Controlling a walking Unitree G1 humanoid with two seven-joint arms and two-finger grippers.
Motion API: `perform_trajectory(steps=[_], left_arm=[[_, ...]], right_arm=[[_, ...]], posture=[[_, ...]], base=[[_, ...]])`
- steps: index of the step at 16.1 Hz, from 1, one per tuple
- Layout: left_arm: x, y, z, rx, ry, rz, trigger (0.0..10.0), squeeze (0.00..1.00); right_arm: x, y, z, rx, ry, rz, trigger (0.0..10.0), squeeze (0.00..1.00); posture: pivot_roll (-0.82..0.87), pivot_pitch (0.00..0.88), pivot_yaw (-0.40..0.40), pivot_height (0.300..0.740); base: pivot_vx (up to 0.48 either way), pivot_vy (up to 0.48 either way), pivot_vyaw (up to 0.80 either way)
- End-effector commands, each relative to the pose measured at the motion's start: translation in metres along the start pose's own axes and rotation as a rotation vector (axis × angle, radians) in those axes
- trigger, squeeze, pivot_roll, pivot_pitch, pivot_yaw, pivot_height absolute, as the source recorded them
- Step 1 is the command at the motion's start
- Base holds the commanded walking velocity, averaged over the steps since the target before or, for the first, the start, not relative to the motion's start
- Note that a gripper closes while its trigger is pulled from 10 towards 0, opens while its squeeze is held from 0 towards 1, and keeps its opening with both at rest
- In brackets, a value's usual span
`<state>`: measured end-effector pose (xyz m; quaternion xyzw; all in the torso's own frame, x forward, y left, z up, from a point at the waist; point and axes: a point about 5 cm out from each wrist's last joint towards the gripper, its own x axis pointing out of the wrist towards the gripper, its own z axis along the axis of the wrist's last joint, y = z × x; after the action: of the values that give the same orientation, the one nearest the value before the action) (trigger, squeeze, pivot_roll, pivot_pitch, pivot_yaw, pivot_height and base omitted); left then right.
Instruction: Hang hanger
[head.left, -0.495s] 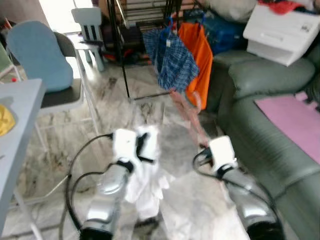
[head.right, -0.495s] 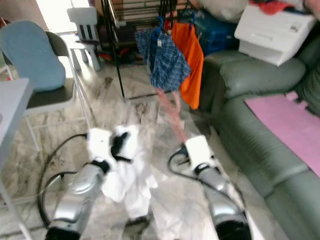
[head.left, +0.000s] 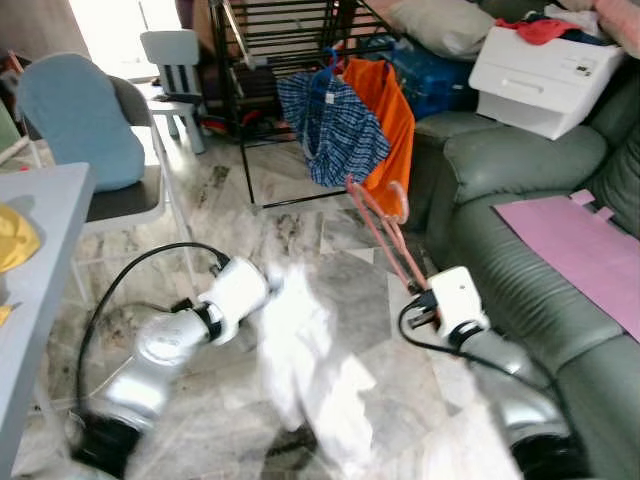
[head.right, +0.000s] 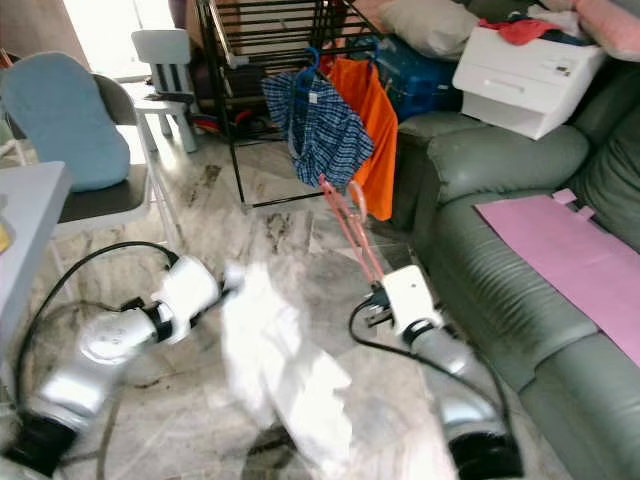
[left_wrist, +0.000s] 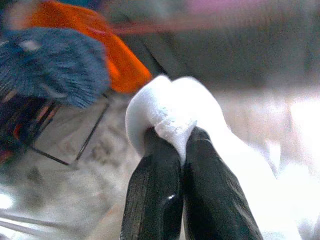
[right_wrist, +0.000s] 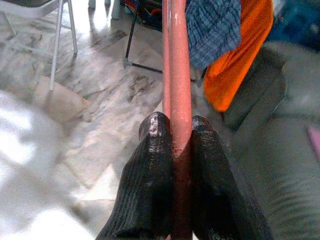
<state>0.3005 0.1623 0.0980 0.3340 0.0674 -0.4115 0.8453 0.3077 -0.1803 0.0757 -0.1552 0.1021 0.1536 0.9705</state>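
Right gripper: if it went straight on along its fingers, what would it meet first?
The right gripper, shut on the pink hanger, points toward the drying rack. First in line would probably be the blue checked garment, with the orange one beside it; depth is unclear.

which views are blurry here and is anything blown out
Left eye view: the white garment is motion-smeared; the window area top left is blown out. Left wrist view: the background is soft, only the left gripper pinching white cloth is sharp. Right wrist view: the pink hanger is crisp, the lower-left white patch overexposed.

Right tool (head.right: 377, 292) grips pink hanger (head.right: 350, 225) — white cloth (head.right: 275, 365) beside.
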Motion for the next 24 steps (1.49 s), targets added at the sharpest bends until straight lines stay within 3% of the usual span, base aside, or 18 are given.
perform_trajectory(steps=[1, 2, 3, 4, 6, 7, 11, 15, 17, 19, 20, 23, 24], left_arm=[[0.002, 0.007, 0.000, 0.180, 0.041, -0.079, 10.0, 0.00], [0.002, 0.014, -0.001, 0.248, 0.068, -0.075, 10.0, 0.00], [0.000, 0.043, 0.000, 0.407, 0.136, -0.034, 10.0, 0.00], [0.000, 0.053, 0.002, 0.484, 0.160, -0.011, 10.0, 0.00], [0.004, 0.081, 0.022, 0.658, 0.155, 0.095, 10.0, 0.00], [0.005, 0.088, 0.029, 0.694, 0.130, 0.125, 10.0, 0.00], [0.016, 0.089, 0.038, 0.900, 0.094, 0.099, 10.0, 0.00], [0.021, 0.090, 0.043, 1.092, 0.022, 0.160, 10.0, 0.00], [0.021, 0.096, 0.045, 1.154, 0.017, 0.223, 10.0, 0.00], [0.018, 0.107, 0.050, 1.129, 0.026, 0.313, 10.0, 0.00], [0.016, 0.111, 0.049, 1.121, 0.042, 0.337, 10.0, 0.00], [0.007, 0.127, 0.050, 0.944, 0.061, 0.476, 10.0, 0.00], [0.003, 0.133, 0.054, 0.952, 0.046, 0.536, 10.0, 0.00]], right_arm=[[0.004, -0.008, 0.011, -0.035, -0.019, 0.010, 10.0, 0.00], [0.004, -0.012, 0.012, -0.040, -0.016, 0.007, 10.0, 0.00], [0.005, -0.022, 0.017, -0.067, -0.008, 0.019, 10.0, 0.00], [0.005, -0.024, 0.018, -0.085, -0.005, 0.036, 10.0, 0.00], [0.000, -0.027, 0.019, -0.130, 0.009, 0.135, 10.0, 0.00], [-0.003, -0.027, 0.018, -0.136, 0.021, 0.179, 10.0, 0.00], [-0.018, -0.037, 0.022, -0.202, 0.056, 0.388, 10.0, 0.00], [-0.037, -0.043, 0.023, -0.184, 0.105, 0.582, 10.0, 0.00], [-0.049, -0.041, 0.019, -0.165, 0.158, 0.689, 10.0, 0.00], [-0.060, -0.043, 0.011, -0.158, 0.215, 0.759, 10.0, 0.00], [-0.063, -0.046, 0.008, -0.168, 0.242, 0.758, 10.0, 0.00], [-0.054, -0.064, 0.007, -0.188, 0.243, 0.582, 10.0, 0.00], [-0.056, -0.064, 0.004, -0.195, 0.258, 0.584, 10.0, 0.00]], posture=[[-0.20, 0.000, 0.028, 0.740], [-0.19, 0.000, 0.029, 0.740], [-0.20, 0.000, 0.044, 0.740], [-0.20, 0.000, 0.048, 0.740], [-0.20, 0.000, 0.058, 0.740], [-0.20, 0.000, 0.062, 0.740], [-0.20, 0.000, 0.067, 0.740], [-0.20, 0.000, 0.068, 0.740], [-0.21, 0.000, 0.074, 0.740], [-0.21, 0.000, 0.074, 0.740], [-0.21, 0.000, 0.071, 0.740], [-0.21, 0.000, 0.079, 0.740], [-0.21, 0.000, 0.079, 0.740]], base=[[0.000, 0.000, 0.00], [0.000, 0.000, 0.00], [0.000, 0.000, 0.00], [0.000, 0.000, 0.00], [0.000, 0.000, 0.00], [0.000, 0.000, 0.00], [0.000, 0.000, 0.00], [0.000, 0.000, 0.00], [0.000, 0.000, 0.00], [0.000, 0.000, 0.00], [0.000, 0.000, 0.00], [0.000, 0.000, 0.00], [0.000, 0.000, 0.00]])
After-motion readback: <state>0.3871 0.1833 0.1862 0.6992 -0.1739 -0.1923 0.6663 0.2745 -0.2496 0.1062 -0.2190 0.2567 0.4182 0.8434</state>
